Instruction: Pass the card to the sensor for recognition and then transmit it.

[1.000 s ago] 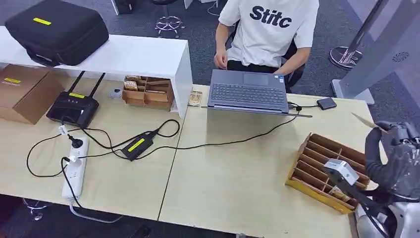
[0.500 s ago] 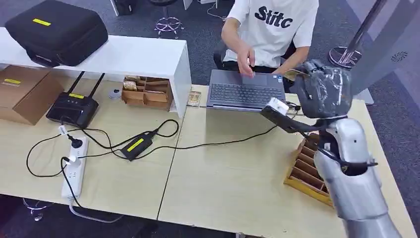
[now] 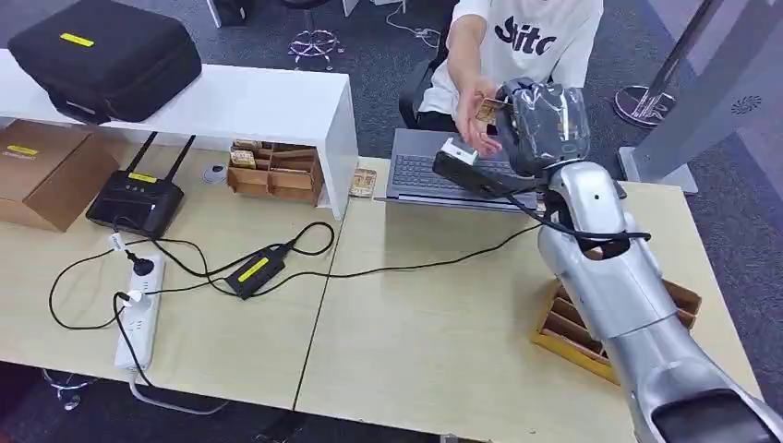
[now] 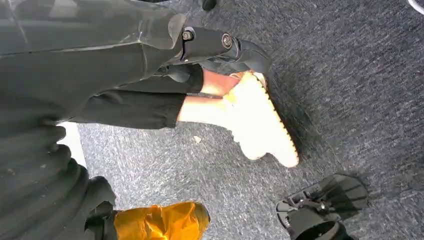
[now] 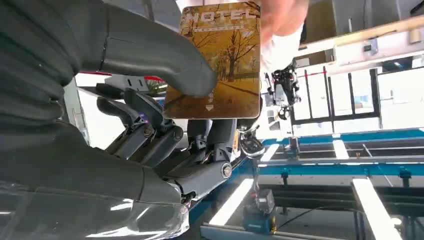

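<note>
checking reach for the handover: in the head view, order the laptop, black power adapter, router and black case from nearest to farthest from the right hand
1. laptop, just below the right hand
2. black power adapter, mid-table
3. router, left, under the shelf
4. black case, far left, on the shelf

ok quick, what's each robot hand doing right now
Left robot hand: hangs by the floor; open or shut cannot be told.
Right robot hand: holds the hotel card under its thumb, at the person's hand.

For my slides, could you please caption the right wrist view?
The right robot hand holds a golden hotel card up to a person's fingers.
</note>
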`<state>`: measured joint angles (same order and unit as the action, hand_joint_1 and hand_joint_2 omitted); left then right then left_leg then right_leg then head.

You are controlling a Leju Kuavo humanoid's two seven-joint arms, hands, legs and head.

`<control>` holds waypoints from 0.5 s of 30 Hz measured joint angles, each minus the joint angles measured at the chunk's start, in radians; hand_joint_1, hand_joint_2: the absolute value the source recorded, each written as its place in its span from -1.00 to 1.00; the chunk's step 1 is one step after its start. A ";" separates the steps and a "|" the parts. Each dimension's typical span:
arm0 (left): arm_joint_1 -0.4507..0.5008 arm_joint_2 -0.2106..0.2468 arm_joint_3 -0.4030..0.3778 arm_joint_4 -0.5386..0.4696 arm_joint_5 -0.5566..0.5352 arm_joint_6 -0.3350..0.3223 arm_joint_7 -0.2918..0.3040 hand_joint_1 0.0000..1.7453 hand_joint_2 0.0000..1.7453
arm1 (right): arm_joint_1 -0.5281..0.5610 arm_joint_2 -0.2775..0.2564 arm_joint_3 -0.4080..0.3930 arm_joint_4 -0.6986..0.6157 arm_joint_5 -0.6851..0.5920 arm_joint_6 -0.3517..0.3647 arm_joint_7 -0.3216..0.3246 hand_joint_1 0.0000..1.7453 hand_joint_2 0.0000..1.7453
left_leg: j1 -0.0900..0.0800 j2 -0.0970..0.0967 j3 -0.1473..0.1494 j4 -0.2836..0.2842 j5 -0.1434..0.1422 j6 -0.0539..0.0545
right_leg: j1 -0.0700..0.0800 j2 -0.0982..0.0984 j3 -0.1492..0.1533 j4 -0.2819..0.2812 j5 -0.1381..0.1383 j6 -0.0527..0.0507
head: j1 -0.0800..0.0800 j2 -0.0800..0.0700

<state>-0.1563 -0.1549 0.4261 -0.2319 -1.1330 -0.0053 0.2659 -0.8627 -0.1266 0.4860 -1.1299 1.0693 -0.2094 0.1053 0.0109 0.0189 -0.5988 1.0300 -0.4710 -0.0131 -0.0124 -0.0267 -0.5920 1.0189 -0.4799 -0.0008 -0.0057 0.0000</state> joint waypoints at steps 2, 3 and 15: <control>0.000 0.000 0.000 0.000 0.000 0.000 0.000 -1.00 1.00 | 0.000 0.001 0.004 0.007 0.000 -0.002 -0.001 1.00 1.00 | 0.000 0.000 0.000 0.000 0.000 0.000 | 0.000 0.000 0.000 0.000 0.000 0.000 | 0.000 0.000; 0.000 0.000 0.000 0.000 0.000 0.002 0.000 -1.00 1.00 | 0.000 0.001 0.006 0.009 0.000 -0.002 -0.002 1.00 1.00 | 0.000 0.000 0.000 0.000 0.000 0.000 | 0.000 0.000 0.000 0.000 0.000 0.000 | 0.000 0.000; 0.000 -0.001 -0.005 0.000 0.002 0.003 -0.002 -1.00 1.00 | 0.047 0.001 0.029 0.018 0.005 -0.027 -0.014 1.00 1.00 | 0.000 0.000 -0.001 0.000 0.000 -0.001 | 0.000 0.000 -0.002 0.000 0.000 0.000 | 0.000 0.000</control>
<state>-0.1560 -0.1560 0.4211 -0.2319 -1.1315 -0.0023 0.2640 -0.8155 -0.1255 0.5154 -1.1124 1.0746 -0.2361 0.0908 0.0110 0.0190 -0.6002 1.0301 -0.4714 -0.0137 -0.0123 -0.0265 -0.5944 1.0191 -0.4801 -0.0009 -0.0057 0.0000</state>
